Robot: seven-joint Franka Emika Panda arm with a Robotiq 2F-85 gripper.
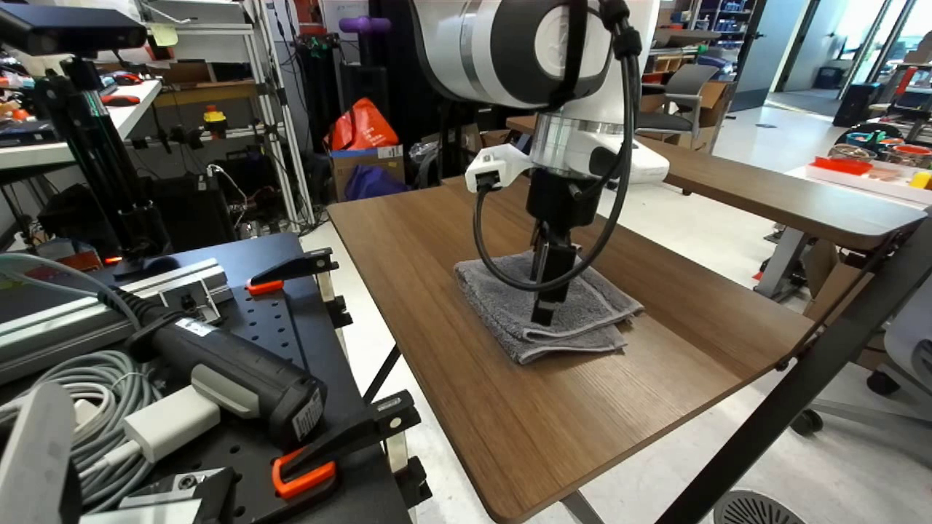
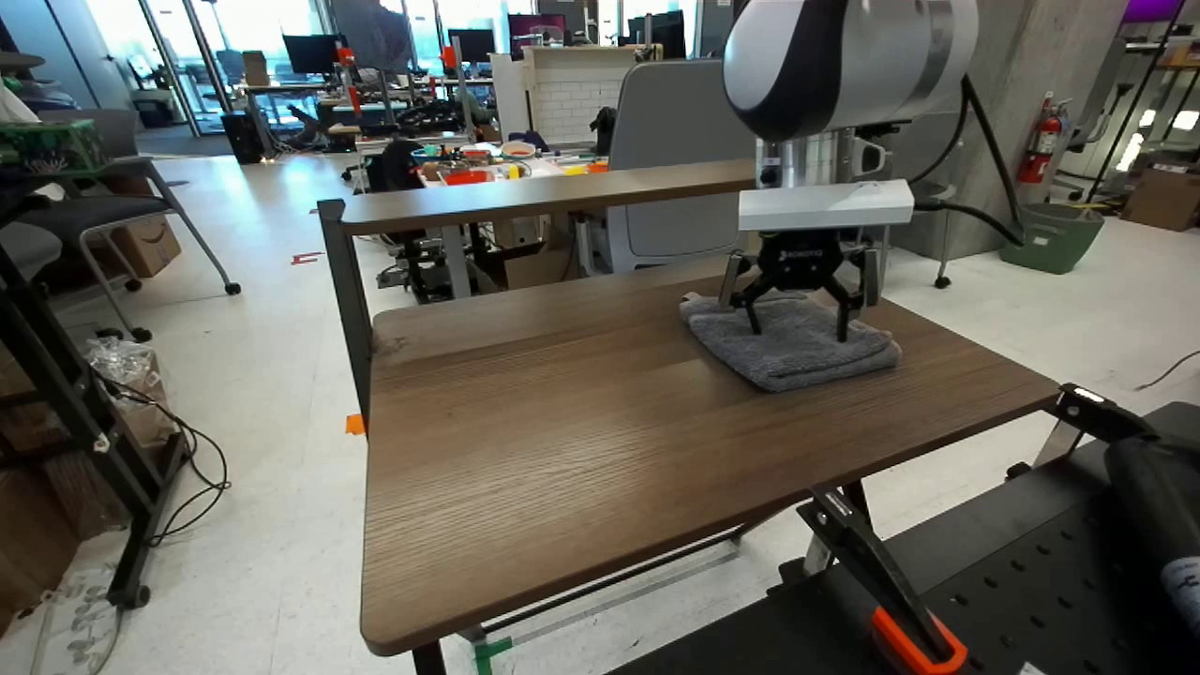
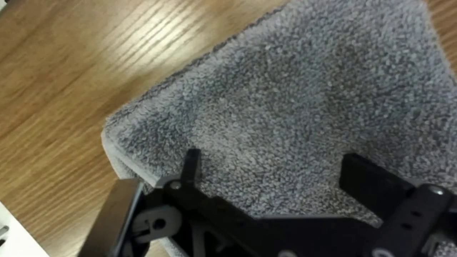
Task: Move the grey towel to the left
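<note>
Far left in an exterior view, a bench [image 1: 255, 313] carries 2 clamps [image 1: 368, 429] along its edge, presumably to hold it fast. Next, on the table [image 1: 408, 276], the towel [image 1: 502, 306] lies folded, its stacked layers probably meant to make a compact thing to seize. Over it the gripper [image 2: 799, 334] points down, its 2 fingers [image 3: 371, 182] spread apart and clasping nothing, likely so the towel can bunch between them; whether they touch it, I cannot tell. Farthest right, a raised shelf [image 1: 786, 196] runs along the table, perhaps for storage
</note>
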